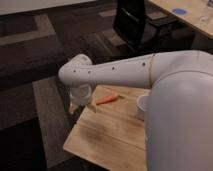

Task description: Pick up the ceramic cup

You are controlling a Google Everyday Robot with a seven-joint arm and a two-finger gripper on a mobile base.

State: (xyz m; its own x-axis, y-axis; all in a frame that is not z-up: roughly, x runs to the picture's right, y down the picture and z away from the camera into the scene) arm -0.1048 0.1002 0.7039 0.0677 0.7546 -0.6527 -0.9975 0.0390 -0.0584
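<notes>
The white ceramic cup (142, 105) stands on the wooden table (110, 137) near its right side, partly hidden behind my white arm (150, 75). My gripper (79, 102) hangs below the arm's wrist over the table's far left corner, well left of the cup. An orange carrot (107, 99) lies between the gripper and the cup.
A black office chair (137, 25) stands behind the table. A light wooden desk (190, 17) with a blue disc (179, 10) is at the top right. Dark patterned carpet surrounds the table.
</notes>
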